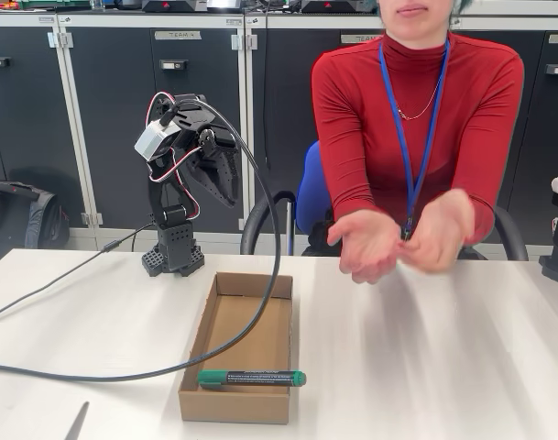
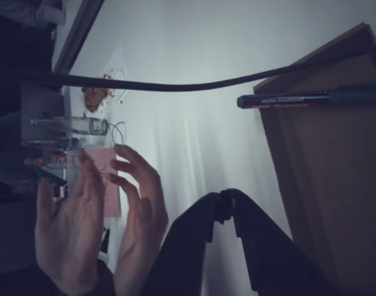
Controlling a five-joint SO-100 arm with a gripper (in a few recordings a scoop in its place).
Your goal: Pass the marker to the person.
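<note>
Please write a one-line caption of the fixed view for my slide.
A person holds out cupped hands while the marker lies across a cardboard box and the gripper waits, raised.

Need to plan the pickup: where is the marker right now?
In the fixed view the marker lies across the near end of the cardboard box, its tail end overhanging the right wall, below the grey cable.

The marker (image 1: 252, 378) lies across the box (image 1: 225, 401), left of the person (image 1: 416, 119).
</note>
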